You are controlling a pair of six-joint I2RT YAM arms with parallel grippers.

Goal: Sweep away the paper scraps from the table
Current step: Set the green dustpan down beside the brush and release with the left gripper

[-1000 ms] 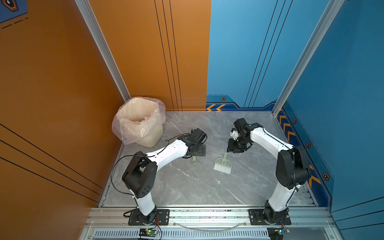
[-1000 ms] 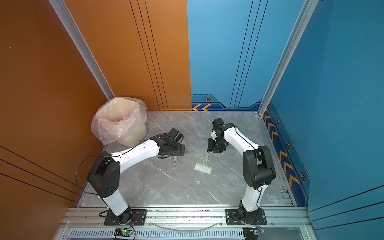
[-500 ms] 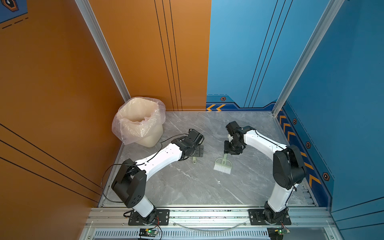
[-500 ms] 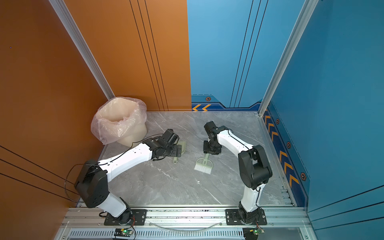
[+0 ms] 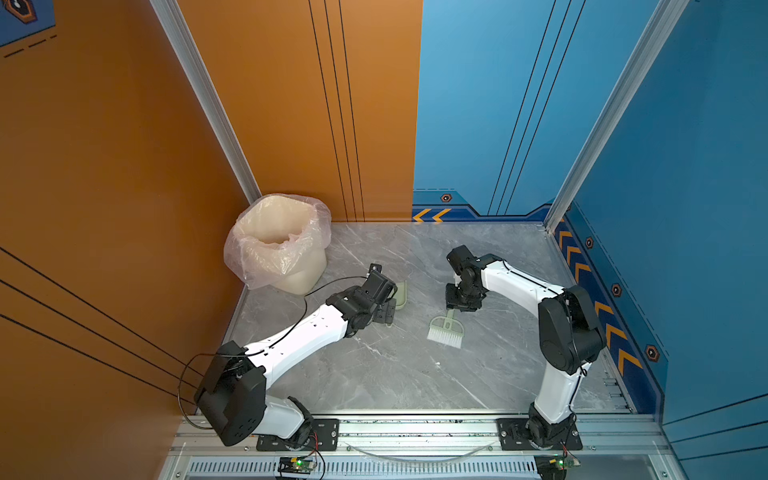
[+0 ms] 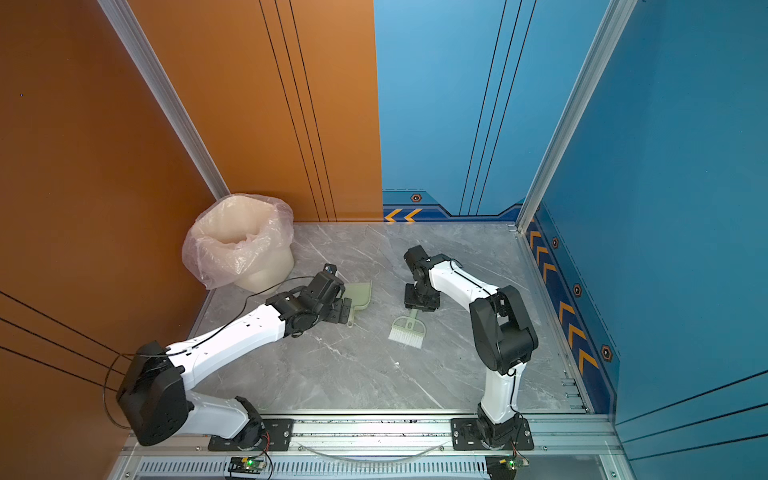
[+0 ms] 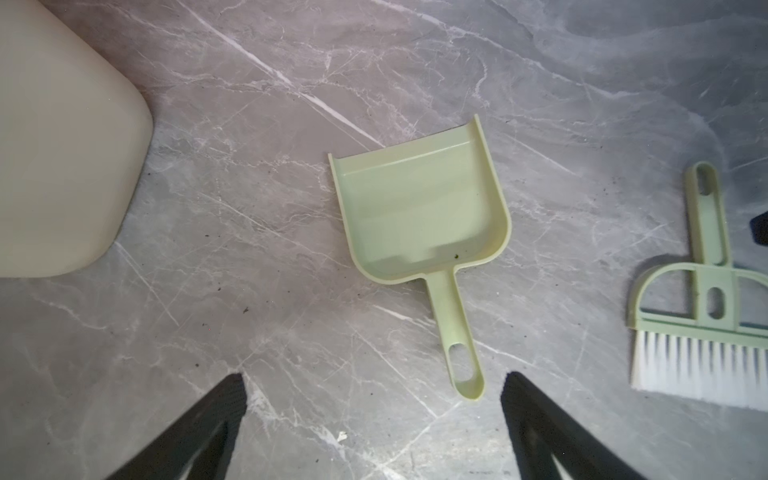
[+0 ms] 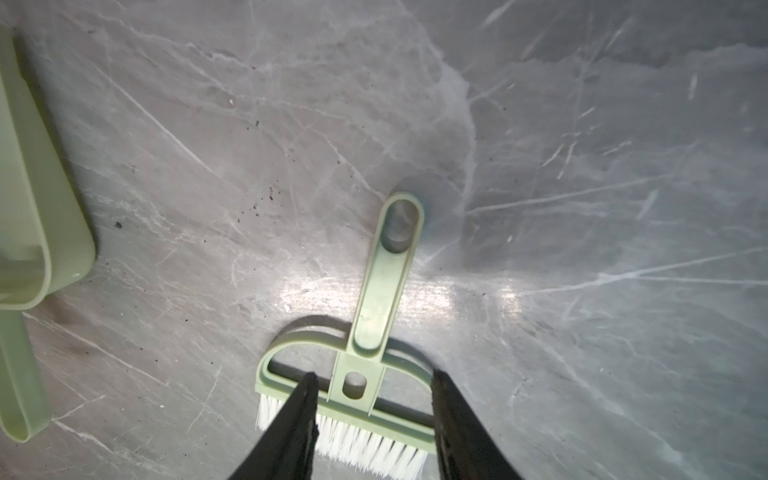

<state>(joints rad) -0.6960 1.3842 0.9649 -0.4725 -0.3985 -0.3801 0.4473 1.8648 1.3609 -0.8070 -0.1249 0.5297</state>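
No scraps are noted on the tabletop in both top views or in either wrist view. Only a tiny white fleck is seen low in the middle of the slab, too small to be identified. A bag-lined bin is set at the upper left of the tabletop; its inside reads pale, and whether scraps lie in it cannot be told. The task is judged not yet done. The left gripper is hung over the dustpan with jaws spread wide and nothing held. In the left wrist view the pan lies flat at frame centre, mouth toward the top and handle end between the jaw tips, nearer the right-hand one. The pan is seen bare apart from a dark speck. The right gripper is poised over the brush, which lies flat with its handle toward the top of the frame. Its jaws are drawn narrow but not closed, set either side of the neck, with no grip seen. Any scraps left would be expected to be light, soft and springy, and apt to roll or skip ahead of the bristles; they are better pushed than pinched. Both tools are judged to be light, thin, stiff plastic, likely to slide on the polished slab. The dustpan is best taken across its flat handle close to the pan. The brush is best taken on the handle above the arch, never on the soft bristles.
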